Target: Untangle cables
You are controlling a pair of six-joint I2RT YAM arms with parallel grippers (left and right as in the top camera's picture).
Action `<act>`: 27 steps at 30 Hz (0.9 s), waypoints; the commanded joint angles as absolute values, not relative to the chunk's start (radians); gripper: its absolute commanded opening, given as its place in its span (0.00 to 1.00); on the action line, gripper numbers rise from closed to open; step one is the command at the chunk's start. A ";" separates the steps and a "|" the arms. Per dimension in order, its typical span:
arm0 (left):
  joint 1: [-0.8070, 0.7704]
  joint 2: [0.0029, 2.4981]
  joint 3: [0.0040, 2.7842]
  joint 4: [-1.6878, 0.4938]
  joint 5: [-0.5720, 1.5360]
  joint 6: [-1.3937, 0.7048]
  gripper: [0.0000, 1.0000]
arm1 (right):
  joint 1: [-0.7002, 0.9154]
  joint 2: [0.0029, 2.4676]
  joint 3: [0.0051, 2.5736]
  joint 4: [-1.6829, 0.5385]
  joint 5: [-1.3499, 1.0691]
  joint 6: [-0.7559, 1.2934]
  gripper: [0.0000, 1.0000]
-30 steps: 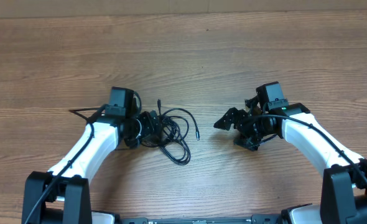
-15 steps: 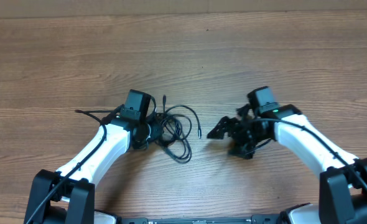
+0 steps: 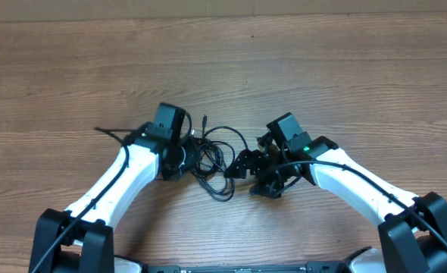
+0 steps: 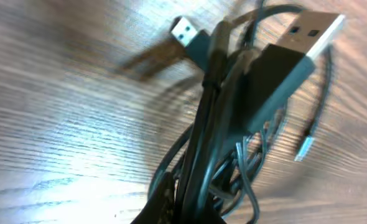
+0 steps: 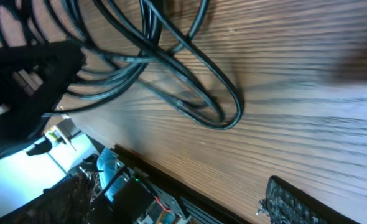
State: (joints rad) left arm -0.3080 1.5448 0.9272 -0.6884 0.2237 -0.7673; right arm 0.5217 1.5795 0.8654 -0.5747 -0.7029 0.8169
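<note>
1. Now, on your left, the left gripper (image 3: 189, 156) is pressed together on the cables (image 3: 217, 154). It pinches the bundle where the strands gather. In the left wrist view the cords fan up out of that grip, with a broad plug (image 4: 298, 40) and a small plug (image 4: 184, 28) at their far ends.
2. Next along, the cables lie mid-table (image 3: 345, 68) as a loose heap of loops. Their left side is in the left gripper and their right edge sits just beside the other one. The heap's long axis runs from the plug end farthest from you down to the lowest loop (image 3: 223, 191) nearest the robot's base.
3. To the right, the right gripper (image 3: 243, 179) stands spread wide at the tangle's right edge. In the right wrist view, one finger (image 5: 28, 74) sits clear of the strands and the other is well apart over bare wood. That same loop (image 5: 218, 109) lies on the wood between them.
4. So judge it this way: the slack lies to the left of your right gripper, and the right arm is the nearer one to that free loop. With the left acting as the anchor, closing on the loop and drawing it rightward, across the heap's long axis, looks the likely call.
</note>
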 commanded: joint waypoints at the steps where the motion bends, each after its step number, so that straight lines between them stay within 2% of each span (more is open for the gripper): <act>1: -0.315 1.523 1.061 -0.777 0.209 -0.731 0.04 | 0.531 1.583 0.859 -0.542 -0.702 0.886 0.87; 9: -0.315 1.524 1.143 -0.915 0.206 -0.854 0.04 | 0.531 1.583 0.859 -0.538 -0.627 0.895 0.87; 12: -0.315 1.525 1.142 -0.916 0.206 -0.853 0.11 | 0.531 1.583 0.859 -0.538 -0.599 0.894 0.90; 18: -0.315 1.525 1.142 -0.903 0.199 -0.853 0.09 | 0.531 1.583 0.859 -0.537 -0.560 0.894 0.98; 19: -0.315 1.525 1.142 -0.896 0.199 -0.853 0.06 | 0.531 1.583 0.859 -0.533 -0.558 0.894 1.00; 27: -0.315 1.525 1.142 -0.859 0.215 -0.853 0.04 | 0.531 1.583 0.859 -0.528 -0.558 0.894 1.00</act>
State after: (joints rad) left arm -0.3080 1.5444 1.1198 -0.8707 0.2054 -0.8394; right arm 0.5262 1.5795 0.8654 -0.5346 -0.5701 0.8932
